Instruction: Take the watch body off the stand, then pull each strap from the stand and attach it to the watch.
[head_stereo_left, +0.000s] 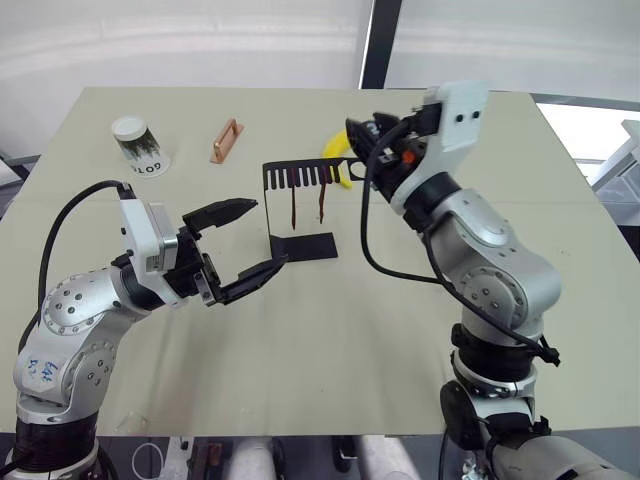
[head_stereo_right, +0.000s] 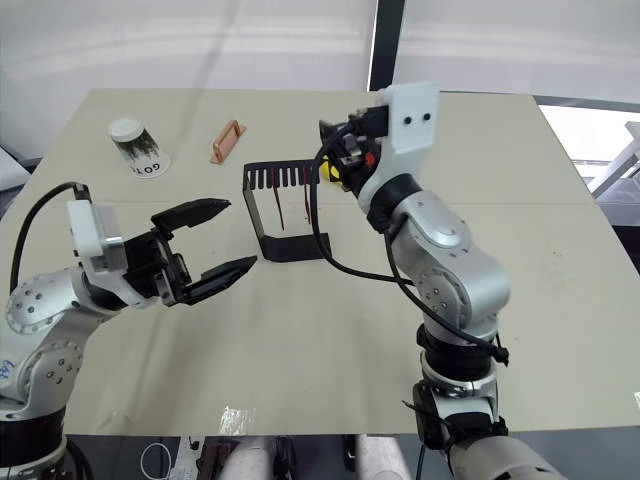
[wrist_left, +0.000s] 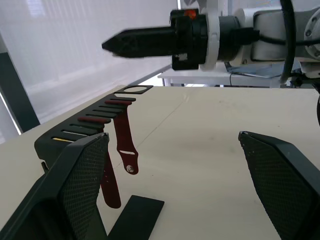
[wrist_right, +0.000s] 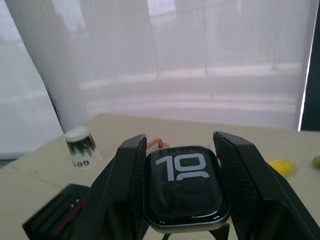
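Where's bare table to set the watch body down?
Free: the near table between the left gripper and the right arm. Crowded: the far side, with the cup, copper clip, yellow object and stand.

The rounded-square dark watch body (wrist_right: 186, 189) with its lit screen was clamped off the table, above the far right of the black sheet-metal C-shaped stand (head_stereo_left: 297, 222). Two maroon straps (head_stereo_left: 292, 205) hung from its comb slots.

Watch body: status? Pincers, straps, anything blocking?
Right pincer shut on watch body, off the stand. Left pincer open beside stand. Both straps hanging from comb slots. Nothing blocking.
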